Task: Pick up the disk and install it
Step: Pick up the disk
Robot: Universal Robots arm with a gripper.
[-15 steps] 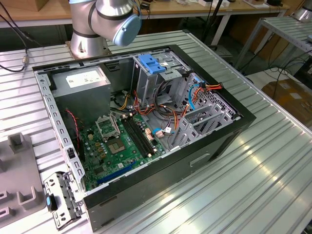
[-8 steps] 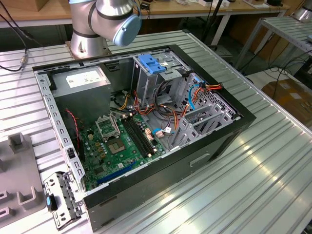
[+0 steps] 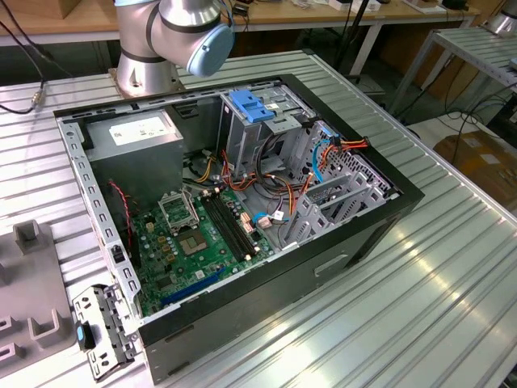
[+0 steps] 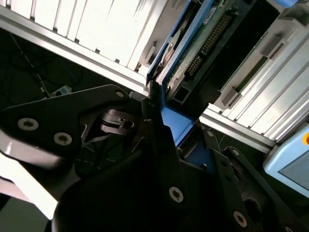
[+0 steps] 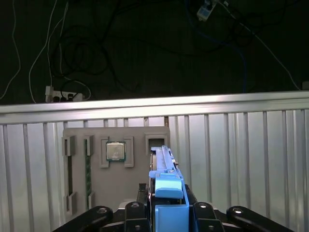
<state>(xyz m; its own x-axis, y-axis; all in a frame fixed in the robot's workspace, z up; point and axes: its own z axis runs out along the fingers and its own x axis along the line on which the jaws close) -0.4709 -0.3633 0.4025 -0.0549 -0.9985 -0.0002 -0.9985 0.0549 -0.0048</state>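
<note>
Grey plastic fixture tray (image 5: pixel 120 183) lies on the ribbed aluminium table (image 5: pixel 241 159), holding a green memory stick (image 5: pixel 88 169) and a square silver processor chip (image 5: pixel 115 151). Just beside them, the black gripper (image 5: pixel 168 212) pinches the blue-bracketed grey metal disk (image 5: pixel 166 186) edge-on over the tray. The open black computer case (image 3: pixel 266 307) sits in the exterior view's middle.

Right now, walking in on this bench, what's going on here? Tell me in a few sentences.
The robot arm's gripper has the disk clamped edge-on by its blue bracket, as both wrist views show. In the first wrist view a grey parts tray with a processor chip in it lies beyond the disk on the ribbed metal table. The exterior view shows the open computer case lying on that table. The disk is picked up but not yet installed.
</note>
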